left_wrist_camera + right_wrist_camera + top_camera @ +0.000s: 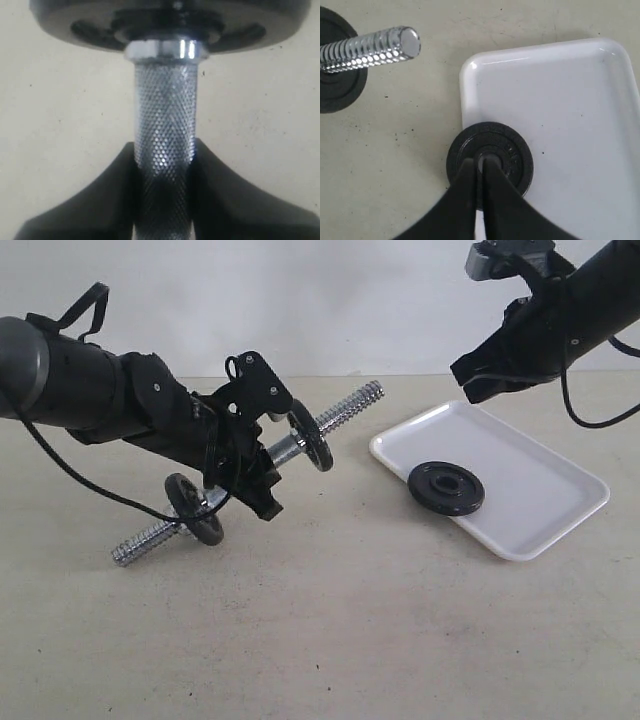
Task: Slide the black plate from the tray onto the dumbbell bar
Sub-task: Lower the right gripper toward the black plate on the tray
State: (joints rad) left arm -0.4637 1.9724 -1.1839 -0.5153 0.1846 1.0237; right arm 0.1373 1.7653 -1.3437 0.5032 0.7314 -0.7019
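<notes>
On tray, black plate near dumbbell bar

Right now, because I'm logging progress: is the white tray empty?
No, the black plate lies flat on the tray, apart from the dumbbell bar.

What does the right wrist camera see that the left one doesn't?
Right wrist only: the flat white plastic tray, the round black iron plate at its edge, the shut right gripper over it. Left wrist only: the left gripper clamping the knurled middle of the chrome dumbbell bar. Both: the bar, a mounted black disc, beige tabletop.
</notes>
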